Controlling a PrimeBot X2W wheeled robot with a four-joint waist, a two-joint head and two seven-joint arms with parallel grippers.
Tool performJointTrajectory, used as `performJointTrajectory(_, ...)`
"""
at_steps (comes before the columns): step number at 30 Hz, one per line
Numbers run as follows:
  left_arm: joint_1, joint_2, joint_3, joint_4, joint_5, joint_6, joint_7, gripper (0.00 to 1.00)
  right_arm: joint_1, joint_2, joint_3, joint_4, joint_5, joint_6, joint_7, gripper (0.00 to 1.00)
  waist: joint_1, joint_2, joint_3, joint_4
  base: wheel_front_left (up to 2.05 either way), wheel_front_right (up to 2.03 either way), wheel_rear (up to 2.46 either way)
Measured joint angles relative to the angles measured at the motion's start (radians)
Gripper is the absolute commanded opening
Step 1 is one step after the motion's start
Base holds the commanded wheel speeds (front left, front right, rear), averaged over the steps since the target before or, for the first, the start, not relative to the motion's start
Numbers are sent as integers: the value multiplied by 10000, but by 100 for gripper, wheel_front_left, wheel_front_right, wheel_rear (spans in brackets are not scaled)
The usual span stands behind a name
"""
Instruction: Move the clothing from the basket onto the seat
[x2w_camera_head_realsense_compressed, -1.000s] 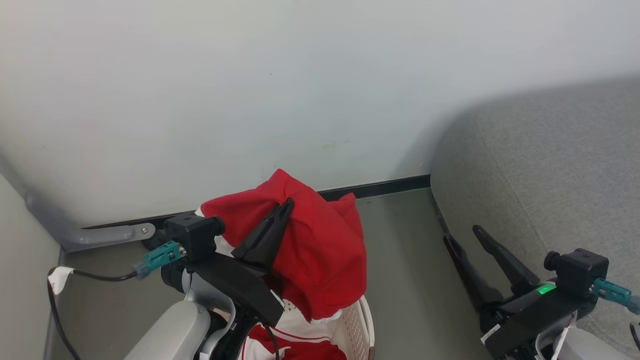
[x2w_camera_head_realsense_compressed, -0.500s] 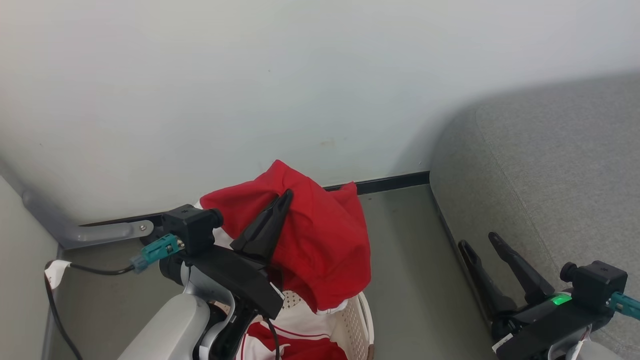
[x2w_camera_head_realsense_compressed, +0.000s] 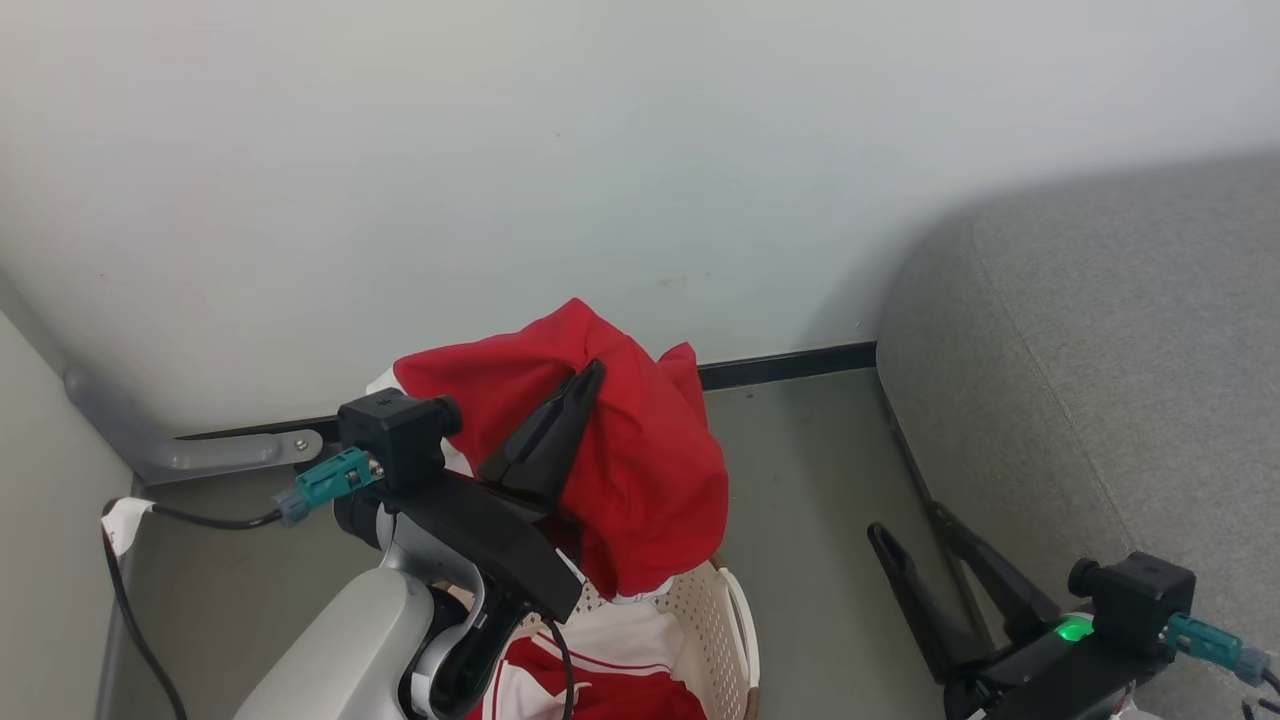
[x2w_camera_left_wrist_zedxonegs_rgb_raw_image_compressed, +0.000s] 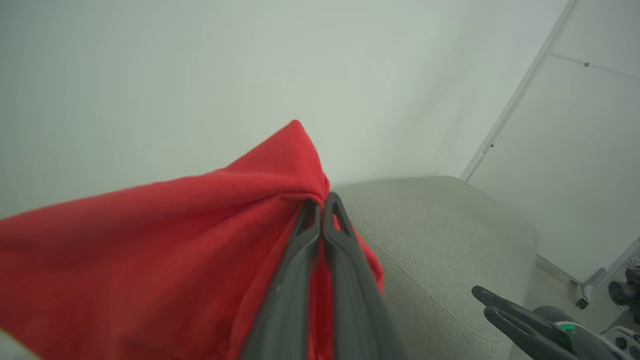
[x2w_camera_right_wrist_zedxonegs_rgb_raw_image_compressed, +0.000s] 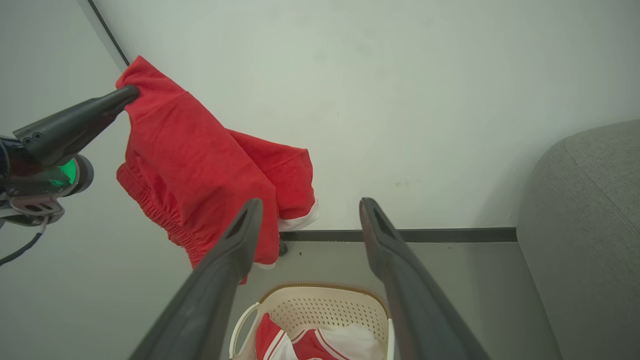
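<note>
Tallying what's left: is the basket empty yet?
Not empty: red-and-white clothing lies in the basket, under the red garment that the left claw holds up.

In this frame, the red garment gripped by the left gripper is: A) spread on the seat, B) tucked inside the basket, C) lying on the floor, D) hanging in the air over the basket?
D: the garment hangs from the shut left gripper, above the basket.

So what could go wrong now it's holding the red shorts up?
The left pincer nips only a small fold of the red shorts near its tips, so they might slip onto the floor. Also, the open right pincer sits between the basket and the seat, so the dangling cloth could catch on it.
</note>
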Motion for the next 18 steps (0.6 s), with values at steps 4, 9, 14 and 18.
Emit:
performJointTrajectory(4, -128, -42, -69, 0, 4, -46, 77, 0, -86, 384, 174, 408, -6, 115, 2, 100, 0, 0, 27, 88, 0, 0, 0)
performJointTrajectory(9, -318, -184, -199, 15, 6, -59, 136, 0, -624, 888, 759, 1244, -125, 426, 305, 100, 0, 0, 44, 231, 0, 0, 0)
performJointTrajectory(14, -441, -297, -247, 33, 13, -61, 165, 0, -798, 1292, 1041, 1789, -176, 497, 527, 100, 0, -1, 27, 353, 0, 0, 0)
performJointTrajectory(18, -441, -291, -261, 33, 15, -61, 165, 0, -1216, 1540, 1112, 2242, -176, 669, 654, 100, 1, 0, 17, 421, 0, 0, 0)
